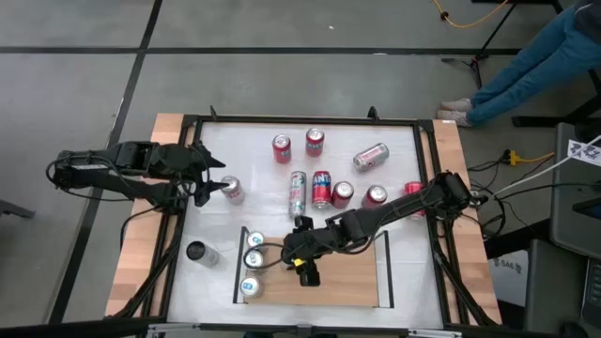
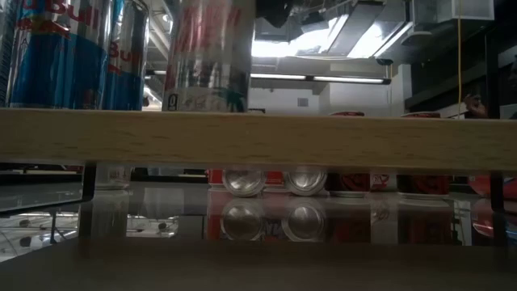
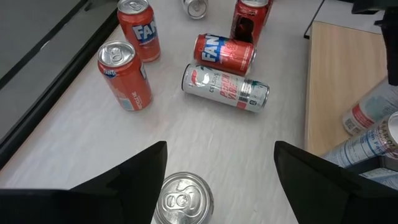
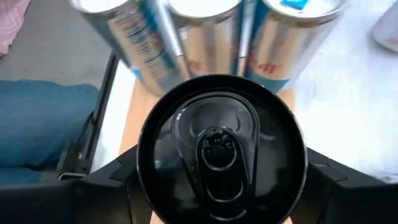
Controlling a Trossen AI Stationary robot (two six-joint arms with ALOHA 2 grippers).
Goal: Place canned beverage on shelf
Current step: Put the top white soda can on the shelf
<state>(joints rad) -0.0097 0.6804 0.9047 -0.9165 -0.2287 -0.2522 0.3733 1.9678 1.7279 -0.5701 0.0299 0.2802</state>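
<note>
The shelf point(image 1: 352, 280) is a light-wood panel with black rails, at the table's near middle. Three tall silver-and-blue cans point(image 1: 253, 261) stand along its left end; they also show in the right wrist view point(image 4: 205, 31). My right gripper point(image 1: 305, 261) is over the shelf beside them, shut on a black can point(image 4: 221, 149). My left gripper point(image 1: 210, 186) hovers open at the table's far left. A silver can point(image 3: 182, 199) stands on the table below and between its fingers, apart from both. My right gripper has the black can's side wall point(image 4: 144, 163) between its two fingers, one finger on each side just under the rim. The fingers slant down from the table's right. The can's top faces the wrist camera. I cannot tell whether its base rests on the shelf.
Several red and silver cans stand or lie on the white table beyond the shelf, such as a lying silver one point(image 1: 298, 192) and a red one point(image 1: 315, 141). A dark-topped can point(image 1: 195, 252) stands left of the shelf. A person's legs point(image 1: 535, 56) show beyond the far right corner.
</note>
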